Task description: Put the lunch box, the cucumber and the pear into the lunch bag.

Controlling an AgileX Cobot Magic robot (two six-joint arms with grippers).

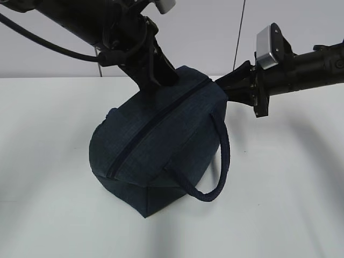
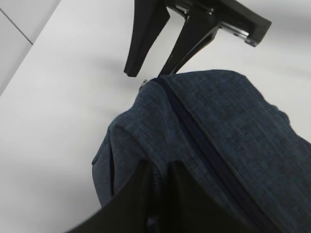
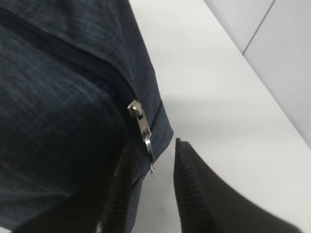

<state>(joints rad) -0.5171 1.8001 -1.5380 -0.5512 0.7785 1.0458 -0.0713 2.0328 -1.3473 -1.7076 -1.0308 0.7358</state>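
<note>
Right wrist view shows the right tool point(image 3: 150, 194) with its 2 fingers apart around the silver zipper pull point(image 3: 146, 141) at the end of the boxy dark navy fabric lunch bag point(image 1: 156, 145), not yet clamped on it. The bag sits mid-tabletop point(image 1: 48, 134), zipper still shut. The left tool point(image 2: 158, 194) is pinched together on a fold of the bag's fabric. The step looks like opening the zipper: the right fingers should close squarely on the pull while the left steadies the bag.

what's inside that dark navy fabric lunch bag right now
Nothing inside shows. The boxy dark navy fabric lunch bag is zipped shut, silver zipper pull at its end, so the fabric hides whatever it holds.
</note>
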